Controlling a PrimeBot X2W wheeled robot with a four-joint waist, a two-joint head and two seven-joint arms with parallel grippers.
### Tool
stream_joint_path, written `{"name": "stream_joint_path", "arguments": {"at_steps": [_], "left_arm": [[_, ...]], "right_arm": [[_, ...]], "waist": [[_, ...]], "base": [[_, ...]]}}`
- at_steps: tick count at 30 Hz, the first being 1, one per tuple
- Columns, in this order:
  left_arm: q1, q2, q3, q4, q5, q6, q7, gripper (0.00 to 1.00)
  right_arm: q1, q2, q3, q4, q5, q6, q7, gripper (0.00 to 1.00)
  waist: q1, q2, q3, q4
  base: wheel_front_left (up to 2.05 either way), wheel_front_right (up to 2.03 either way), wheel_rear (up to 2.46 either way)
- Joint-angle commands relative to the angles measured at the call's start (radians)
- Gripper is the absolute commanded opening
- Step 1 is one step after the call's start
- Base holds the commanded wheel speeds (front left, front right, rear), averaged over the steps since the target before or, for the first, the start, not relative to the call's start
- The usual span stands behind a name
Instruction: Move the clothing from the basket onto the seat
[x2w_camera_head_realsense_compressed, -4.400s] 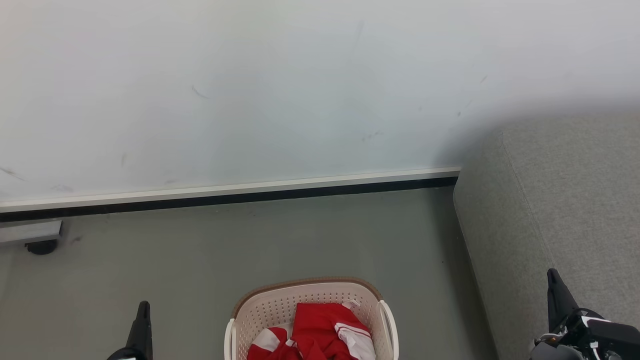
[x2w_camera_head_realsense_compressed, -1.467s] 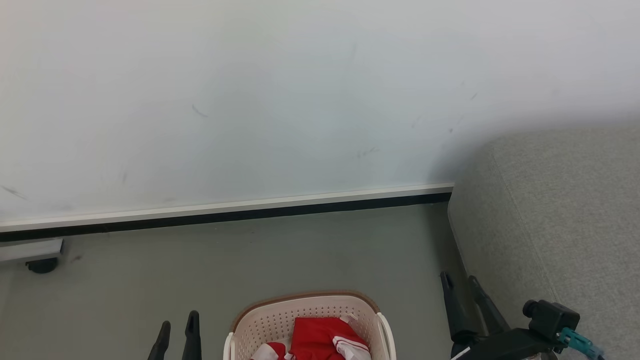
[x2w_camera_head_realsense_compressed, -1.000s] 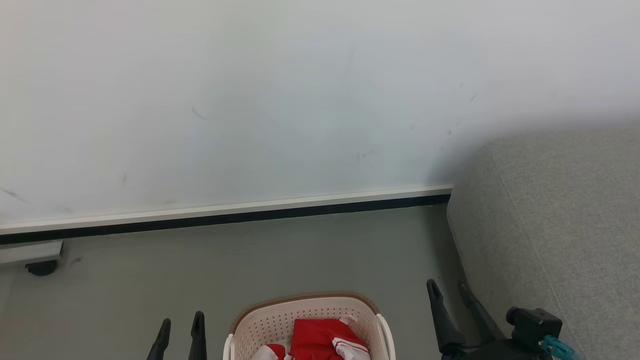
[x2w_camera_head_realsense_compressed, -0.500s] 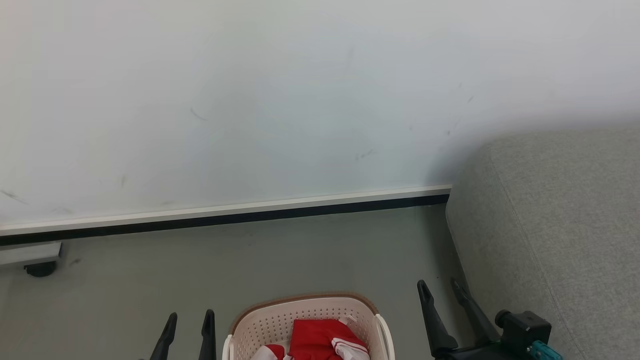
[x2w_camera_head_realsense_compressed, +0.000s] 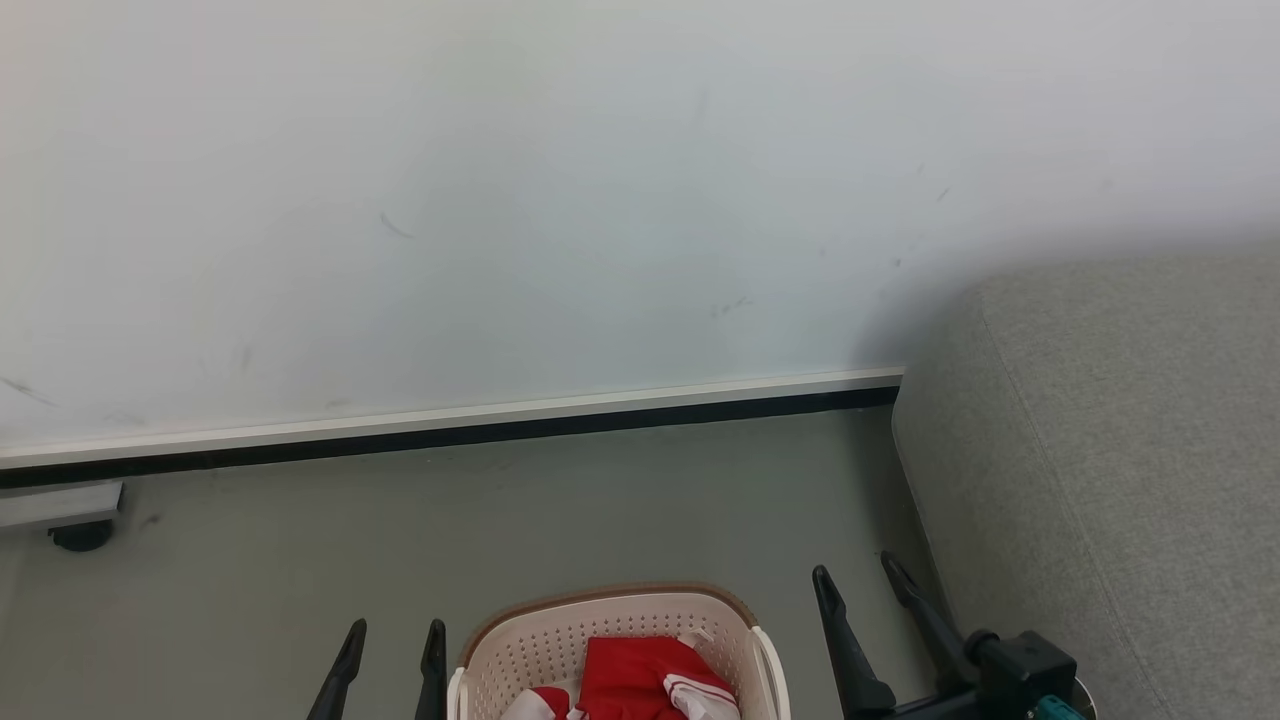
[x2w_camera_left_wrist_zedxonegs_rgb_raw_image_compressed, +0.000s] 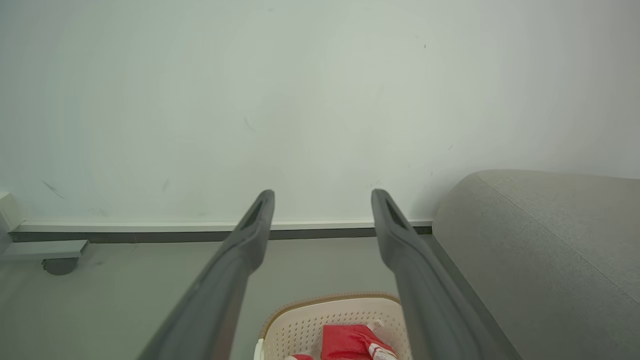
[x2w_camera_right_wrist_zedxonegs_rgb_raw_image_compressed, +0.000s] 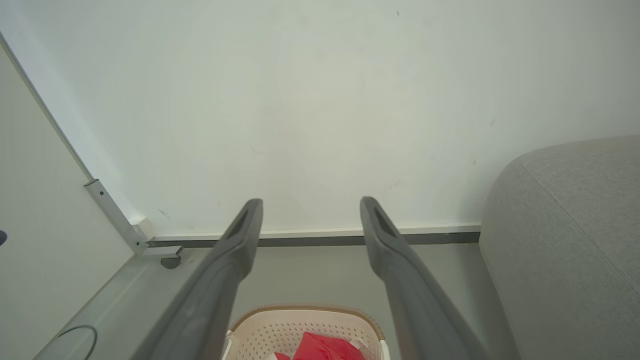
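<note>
Red cloth with white, red-striped trim, the clothing (x2w_camera_head_realsense_compressed: 632, 670), lies bunched in the basket (x2w_camera_head_realsense_compressed: 535, 640), a cream perforated tub with a brown woven-look rim that stands on the grey-green floor (x2w_camera_head_realsense_compressed: 600, 500) at the bottom edge of the head view. The left gripper (x2w_camera_head_realsense_compressed: 396, 630) hangs just beside the basket's left side, its two dark fingers apart with nothing between them. The right gripper (x2w_camera_head_realsense_compressed: 855, 568) is on the basket's other side, between the basket and the seat (x2w_camera_head_realsense_compressed: 1130, 430), and its fingers are likewise spread and empty. The seat, light grey fabric with a rounded edge and a stitched seam, rises on the right, near the basket but apart from it. Each wrist view looks out between its own parted fingers at the basket below, with the red cloth in it and the seat to the right. Behind everything is a pale wall (x2w_camera_head_realsense_compressed: 600, 180) marked by a few dark scuffs, ending in a white baseboard (x2w_camera_head_realsense_compressed: 500, 410) over a dark strip. At the far left, a grey metal frame foot with a black caster (x2w_camera_head_realsense_compressed: 80, 535) stands on the floor against the wall.
</note>
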Motion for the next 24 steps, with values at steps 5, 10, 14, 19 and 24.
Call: {"name": "stream_joint_path", "arguments": {"at_steps": [5,10,14,19,24], "left_arm": [[0.013,0.007,-0.005,-0.013,0.058,0.01,-0.014,1.0],[0.019,0.007,-0.008,-0.024,0.091,0.013,-0.022,1.0],[0.024,0.007,-0.011,-0.031,0.123,0.018,-0.028,1.0],[0.025,0.007,-0.01,-0.029,0.129,0.016,-0.028,1.0],[0.023,0.006,-0.009,-0.027,0.129,0.014,-0.028,1.0]], "right_arm": [[0.011,-0.004,0.026,-0.009,-0.052,0.001,-0.019,1.0],[0.014,-0.006,0.042,-0.015,-0.086,0.001,-0.03,1.0],[0.015,-0.008,0.055,-0.017,-0.115,0.001,-0.037,1.0],[0.014,-0.007,0.055,-0.014,-0.121,0.001,-0.036,1.0],[0.013,-0.006,0.055,-0.014,-0.116,0.001,-0.036,1.0]], "waist": [[0.0,0.0,-0.002,0.004],[0.0,0.0,-0.002,0.005],[0.0,0.0,-0.003,0.004],[0.0,0.0,-0.002,0.004],[0.0,0.0,-0.001,0.004]], "base": [[0.0,0.0,0.0],[0.0,0.0,0.0],[0.0,0.0,0.0],[0.0,0.0,0.0],[0.0,0.0,0.0]]}}
